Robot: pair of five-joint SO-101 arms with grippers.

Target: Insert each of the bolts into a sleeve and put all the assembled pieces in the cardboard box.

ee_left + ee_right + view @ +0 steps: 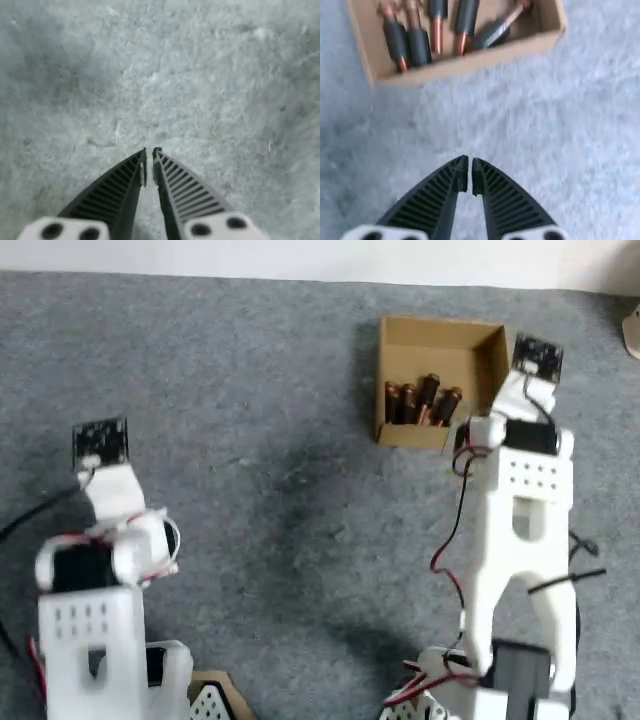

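The cardboard box [400, 433] stands at the back right of the grey mat. Several copper bolts in dark sleeves [420, 400] lie side by side inside it. In the right wrist view the box [470, 62] and its assembled pieces [417, 42] are just beyond my right gripper [469, 161]. That gripper is shut and empty, over bare mat a short way in front of the box's near wall. My left gripper [149, 152] is also shut, with nothing in it, above bare mat. The left arm [105, 530] is far from the box, at the left.
The right arm [515, 500] stands beside the box's right corner, with red and black cables trailing along it. A flat cardboard piece [215, 685] lies at the front edge by the left arm's base. A pale object [632, 330] shows at the right edge.
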